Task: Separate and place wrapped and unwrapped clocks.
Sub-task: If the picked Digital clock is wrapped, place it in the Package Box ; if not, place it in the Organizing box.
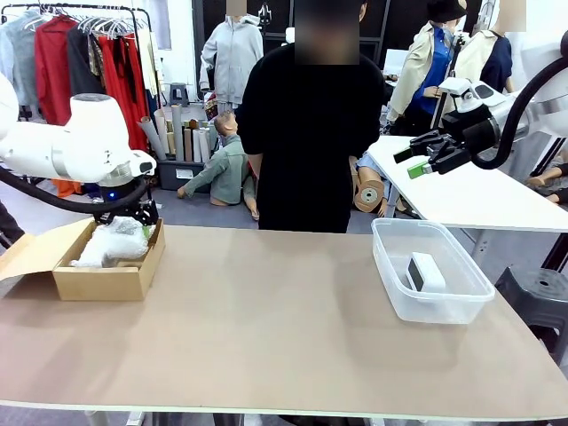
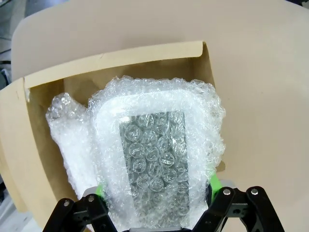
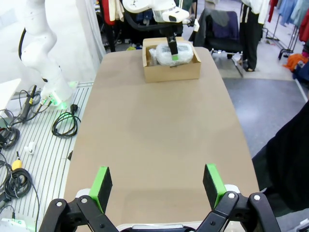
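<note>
Squat wrapped clock (image 2: 157, 159): sitting between left gripper (image 2: 157, 205) pads, jaws clamping it, long axis running away from wrist, hanging over cardboard box (image 1: 111, 280) at table's left edge. Long wrapped bundle (image 2: 72, 145) lying alongside, probably touching. Right gripper (image 3: 157, 183) hanging wide, empty.

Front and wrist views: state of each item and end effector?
Left end effector: shut on wrapped clock, over the box.
Wrapped clock: in bubble wrap, held.
Second bundle: wrapped, lying in box.
Box: open, flap out.
Bare clock: unwrapped, in bin.
Bin: no lid, holds the bare clock.
Right end effector: open, nothing held, raised.
</note>
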You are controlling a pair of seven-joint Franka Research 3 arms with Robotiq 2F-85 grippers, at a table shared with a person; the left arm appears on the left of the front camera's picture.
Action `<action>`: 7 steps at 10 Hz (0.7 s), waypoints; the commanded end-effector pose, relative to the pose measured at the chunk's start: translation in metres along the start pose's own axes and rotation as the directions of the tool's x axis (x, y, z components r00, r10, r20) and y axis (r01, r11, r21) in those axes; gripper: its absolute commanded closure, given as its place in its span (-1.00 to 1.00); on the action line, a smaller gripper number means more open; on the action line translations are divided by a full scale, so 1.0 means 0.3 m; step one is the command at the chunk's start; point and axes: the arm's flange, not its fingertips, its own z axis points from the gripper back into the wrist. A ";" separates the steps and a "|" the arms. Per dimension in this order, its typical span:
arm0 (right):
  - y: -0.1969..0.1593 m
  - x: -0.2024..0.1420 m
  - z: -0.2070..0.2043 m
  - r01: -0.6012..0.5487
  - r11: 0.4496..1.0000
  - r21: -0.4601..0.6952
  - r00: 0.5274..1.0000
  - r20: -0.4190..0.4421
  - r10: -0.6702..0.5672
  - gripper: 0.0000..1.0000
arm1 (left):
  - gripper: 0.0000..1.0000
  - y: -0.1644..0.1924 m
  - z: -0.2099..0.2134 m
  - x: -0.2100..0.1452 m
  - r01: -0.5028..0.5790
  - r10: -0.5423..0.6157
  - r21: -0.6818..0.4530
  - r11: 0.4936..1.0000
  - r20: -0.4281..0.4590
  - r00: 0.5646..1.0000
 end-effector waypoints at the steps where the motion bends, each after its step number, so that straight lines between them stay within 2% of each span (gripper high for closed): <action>1: 0.001 0.004 0.002 -0.003 1.000 -0.002 1.000 -0.003 0.003 -1.00 | 1.00 0.004 -0.021 0.027 -0.016 0.016 0.028 0.999 0.009 1.000; 7: 0.001 0.004 0.002 -0.003 1.000 -0.002 1.000 -0.003 0.003 -1.00 | 1.00 0.010 -0.102 0.040 -0.017 0.017 0.024 1.000 -0.026 1.000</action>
